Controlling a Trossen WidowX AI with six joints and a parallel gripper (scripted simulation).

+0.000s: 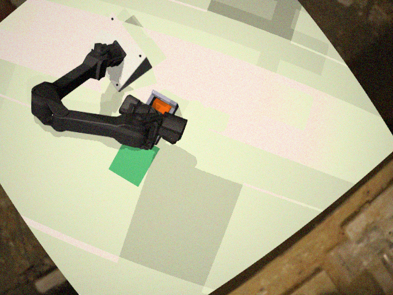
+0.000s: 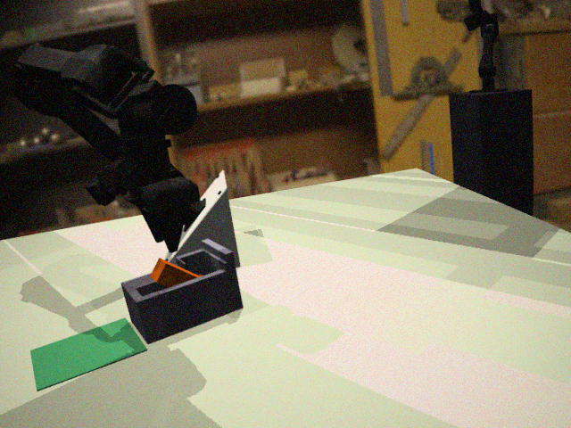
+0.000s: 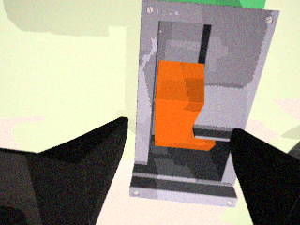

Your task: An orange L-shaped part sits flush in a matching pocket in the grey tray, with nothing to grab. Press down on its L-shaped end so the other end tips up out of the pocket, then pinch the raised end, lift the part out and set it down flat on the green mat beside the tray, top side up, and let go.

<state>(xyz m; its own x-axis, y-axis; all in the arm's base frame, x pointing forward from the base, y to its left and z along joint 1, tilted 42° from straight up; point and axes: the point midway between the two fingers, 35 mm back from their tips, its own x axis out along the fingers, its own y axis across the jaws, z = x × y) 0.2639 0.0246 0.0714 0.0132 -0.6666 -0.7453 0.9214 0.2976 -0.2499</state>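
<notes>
The orange L-shaped part [image 2: 172,274] lies tilted in the pocket of the grey tray [image 2: 182,294], with one end raised above the rim. In the wrist view the part [image 3: 180,108] sits in the tray with its L-shaped foot toward the camera. My gripper [image 3: 179,130] is open and empty, with the fingers on either side of the tray's near end. In the exterior view the gripper [image 2: 171,239] hangs just above the raised end. The green mat [image 2: 85,352] lies flat beside the tray. From above, the arm hides most of the tray and one edge of the mat [image 1: 133,163].
A white triangular plate [image 2: 210,216] stands right behind the tray, near the arm's base [image 1: 107,57]. A tall dark box [image 2: 491,147] stands at the table's far right corner. The table's edge [image 1: 317,216] runs along the lower right.
</notes>
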